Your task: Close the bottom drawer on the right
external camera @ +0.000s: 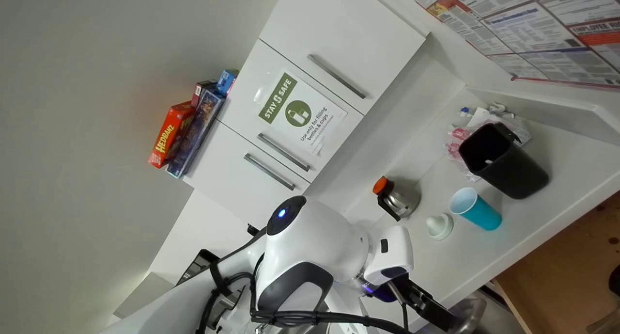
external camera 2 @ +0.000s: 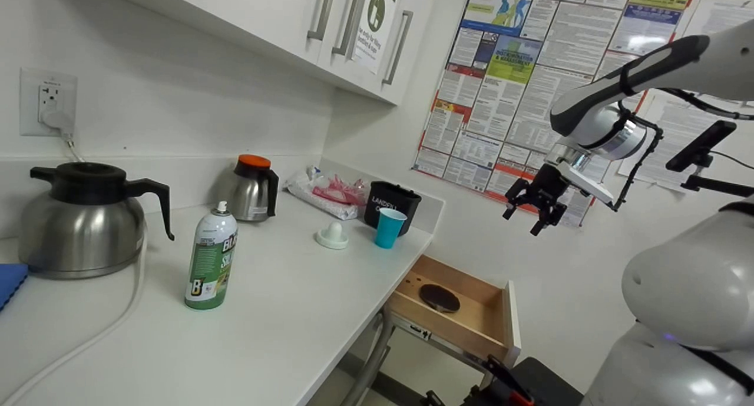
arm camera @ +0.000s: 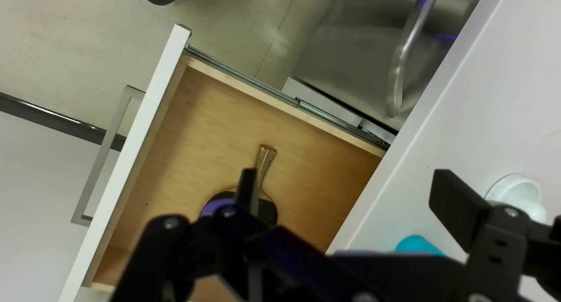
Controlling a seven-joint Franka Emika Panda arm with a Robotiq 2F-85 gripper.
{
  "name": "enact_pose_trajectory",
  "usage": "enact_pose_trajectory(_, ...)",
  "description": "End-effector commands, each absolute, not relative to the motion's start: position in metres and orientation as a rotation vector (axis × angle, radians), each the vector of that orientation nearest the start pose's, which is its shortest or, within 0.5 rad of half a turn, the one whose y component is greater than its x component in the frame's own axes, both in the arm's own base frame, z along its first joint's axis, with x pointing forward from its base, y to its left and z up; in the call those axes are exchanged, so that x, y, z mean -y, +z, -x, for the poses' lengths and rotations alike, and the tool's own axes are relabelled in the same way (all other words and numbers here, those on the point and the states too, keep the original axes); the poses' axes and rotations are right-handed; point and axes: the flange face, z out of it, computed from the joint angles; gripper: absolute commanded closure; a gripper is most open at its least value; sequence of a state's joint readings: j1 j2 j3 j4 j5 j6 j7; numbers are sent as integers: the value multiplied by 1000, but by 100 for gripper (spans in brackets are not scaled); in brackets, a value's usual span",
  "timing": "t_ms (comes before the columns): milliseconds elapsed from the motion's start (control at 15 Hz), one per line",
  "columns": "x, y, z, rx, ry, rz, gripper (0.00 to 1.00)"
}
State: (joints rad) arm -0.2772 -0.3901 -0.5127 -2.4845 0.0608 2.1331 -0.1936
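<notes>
Pale wood lines the drawer, pulled out from under the surface; I take it for the one named. My claw hangs well above it, jaws spread wide with nothing between them. In the wrist view the drawer's front panel lies left of the claw, on the side away from the surface, its long axis roughly along the surface's edge. I judge I must carry the claw out past that panel, lower it, then push squarely toward the surface.
</notes>
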Motion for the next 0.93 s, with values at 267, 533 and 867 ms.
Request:
enact_pose_trajectory(267, 386, 402, -281, -1251, -298, 2420, 0)
enact_pose_trajectory(533, 436, 363, -262, -1479, -316, 2142, 0)
enact_pose_trajectory(867, 479, 298, -255, -1625, -295, 1847, 0)
